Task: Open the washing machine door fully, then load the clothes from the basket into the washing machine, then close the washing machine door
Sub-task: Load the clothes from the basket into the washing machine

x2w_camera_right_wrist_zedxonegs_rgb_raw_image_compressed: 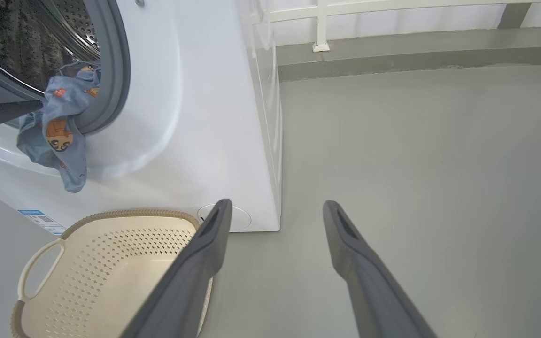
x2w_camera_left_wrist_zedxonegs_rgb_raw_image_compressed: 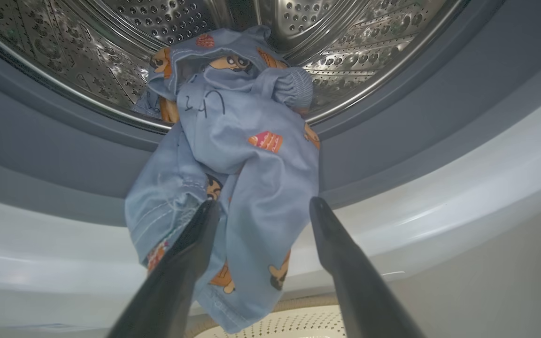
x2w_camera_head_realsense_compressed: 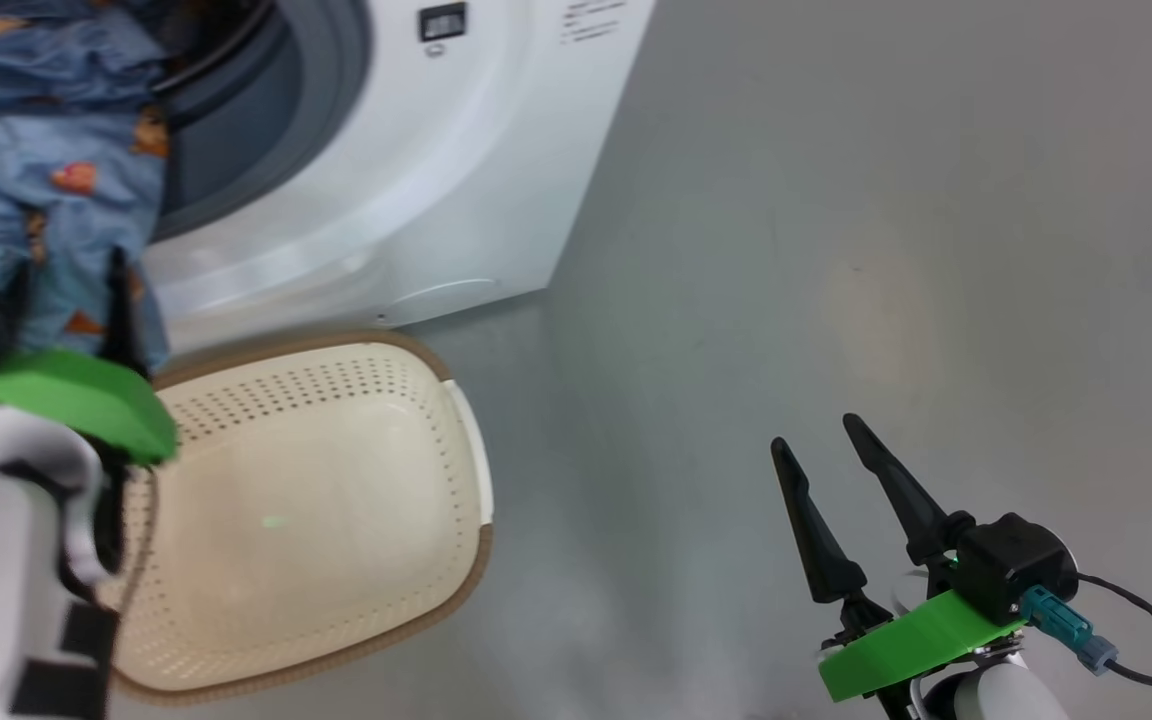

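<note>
clothes (x2w_camera_left_wrist_zedxonegs_rgb_raw_image_compressed: 251, 159) were half in. Upper part was bunched inside the steel drum (x2w_camera_left_wrist_zedxonegs_rgb_raw_image_compressed: 345, 37); the rest draped out over the blue-grey gasket (x2w_camera_left_wrist_zedxonegs_rgb_raw_image_compressed: 40, 141) and hung down the white front of the washing machine (x2w_camera_head_realsense_compressed: 416, 180). Light blue fabric, orange-brown cartoon print. The gasket lip carried the weight. In the right wrist view the lower hem hung above the basket (x2w_camera_right_wrist_zedxonegs_rgb_raw_image_compressed: 111, 263), apart from it.

left gripper (x2w_camera_left_wrist_zedxonegs_rgb_raw_image_compressed: 263, 204) sat low in front of the drum opening, pointing into it. Its fingers (x2w_camera_left_wrist_zedxonegs_rgb_raw_image_compressed: 176, 272) were spread wide and released. One tip lay against the front of the hanging fabric, the other at the fabric's right edge. No pinch was visible, so nothing was grasped. From the right wrist camera one of those fingers showed as a dark bar meeting the cloth from the left.

right gripper (x2w_camera_head_realsense_compressed: 816, 432) was also released, fingers apart with nothing between them. It hung over bare grey floor (x2w_camera_head_realsense_compressed: 836, 250), well right of the basket and on the near side of the machine's right front corner.

The basket stood on the floor just beside the machine's base, below the opening, its smooth cream bottom partly showing, with a brown rim and a white side handle. A small blue label sticker (x2w_camera_right_wrist_zedxonegs_rgb_raw_image_compressed: 40, 220) sat low on the machine front, left of the basket.
</note>
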Available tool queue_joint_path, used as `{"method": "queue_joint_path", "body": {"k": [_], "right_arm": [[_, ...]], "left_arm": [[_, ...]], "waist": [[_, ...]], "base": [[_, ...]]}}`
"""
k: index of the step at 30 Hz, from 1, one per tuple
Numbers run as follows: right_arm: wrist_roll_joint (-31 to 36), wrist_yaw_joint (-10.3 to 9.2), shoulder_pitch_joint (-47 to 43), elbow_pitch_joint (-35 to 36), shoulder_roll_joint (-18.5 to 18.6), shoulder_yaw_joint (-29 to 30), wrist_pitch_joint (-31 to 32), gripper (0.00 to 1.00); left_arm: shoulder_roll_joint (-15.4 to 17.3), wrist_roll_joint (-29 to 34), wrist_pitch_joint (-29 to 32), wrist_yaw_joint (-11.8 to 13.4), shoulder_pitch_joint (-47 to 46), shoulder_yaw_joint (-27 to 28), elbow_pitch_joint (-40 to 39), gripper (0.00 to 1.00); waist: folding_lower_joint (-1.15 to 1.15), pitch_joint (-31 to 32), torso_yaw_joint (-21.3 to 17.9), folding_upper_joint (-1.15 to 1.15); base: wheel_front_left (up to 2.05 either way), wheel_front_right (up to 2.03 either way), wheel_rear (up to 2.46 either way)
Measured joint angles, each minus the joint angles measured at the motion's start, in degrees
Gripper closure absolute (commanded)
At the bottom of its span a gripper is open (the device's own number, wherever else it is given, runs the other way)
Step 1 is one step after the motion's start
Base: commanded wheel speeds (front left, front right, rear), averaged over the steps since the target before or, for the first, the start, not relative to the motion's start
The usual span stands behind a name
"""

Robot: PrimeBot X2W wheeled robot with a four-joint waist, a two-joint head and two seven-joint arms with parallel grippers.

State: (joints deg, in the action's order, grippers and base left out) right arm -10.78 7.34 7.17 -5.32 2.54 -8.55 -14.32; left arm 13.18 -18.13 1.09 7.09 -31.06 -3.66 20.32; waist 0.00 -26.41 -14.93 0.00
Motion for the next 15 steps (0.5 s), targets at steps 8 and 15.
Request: {"method": "queue_joint_path", "body": {"k": [8, 15], "right_arm": [[-0.47, 0.00, -0.01, 0.15, -0.01, -0.33, 0.00, 0.00], [-0.80, 0.00, 0.01, 0.15, -0.04, -0.97, 0.00, 0.00]], "left_arm": [[3.30, 1.00, 1.41, 1.13, -8.61, 0.65, 9.35, 0.00], [4.90, 3.91, 4.22, 1.15, -14.62, -1.74, 17.55, 0.00]], "waist": [[0.00, -1.43, -2.61, 0.00], [0.00, -2.06, -3.53, 0.00]], "base": [[0.00, 0.00, 0.00], [0.00, 0.00, 0.00]]}}
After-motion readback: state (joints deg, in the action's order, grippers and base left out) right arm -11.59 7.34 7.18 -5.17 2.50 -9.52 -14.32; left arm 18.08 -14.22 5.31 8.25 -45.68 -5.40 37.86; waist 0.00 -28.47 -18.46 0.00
